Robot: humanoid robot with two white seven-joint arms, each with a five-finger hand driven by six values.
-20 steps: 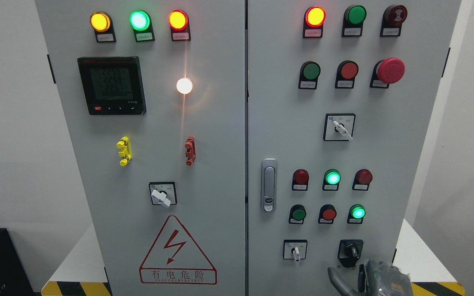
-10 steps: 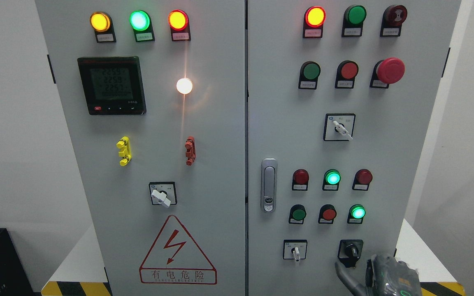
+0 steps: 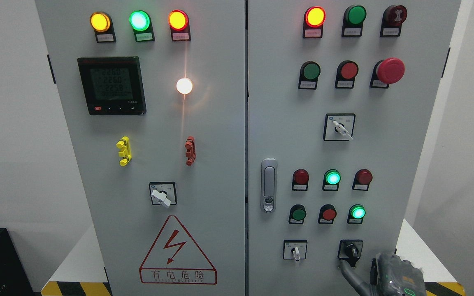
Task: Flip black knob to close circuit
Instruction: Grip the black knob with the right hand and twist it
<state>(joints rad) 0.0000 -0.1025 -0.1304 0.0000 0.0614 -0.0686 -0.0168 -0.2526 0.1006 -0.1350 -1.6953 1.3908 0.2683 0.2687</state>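
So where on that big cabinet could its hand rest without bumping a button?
Bare grey panel lies right of the red terminal block up to the door seam, and between the door handle and the upper selector switch. The lower right is crowded: lamps, buttons, and the black knob where the right hand reaches up.

Bare panel (image 3: pixel 381 197) lies right of the black knob (image 3: pixel 351 249); a white switch (image 3: pixel 296 251) stands well left, lamps (image 3: pixel 358 212) above.

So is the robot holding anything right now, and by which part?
Nothing clearly held: right hand has one finger touching the black knob from below.
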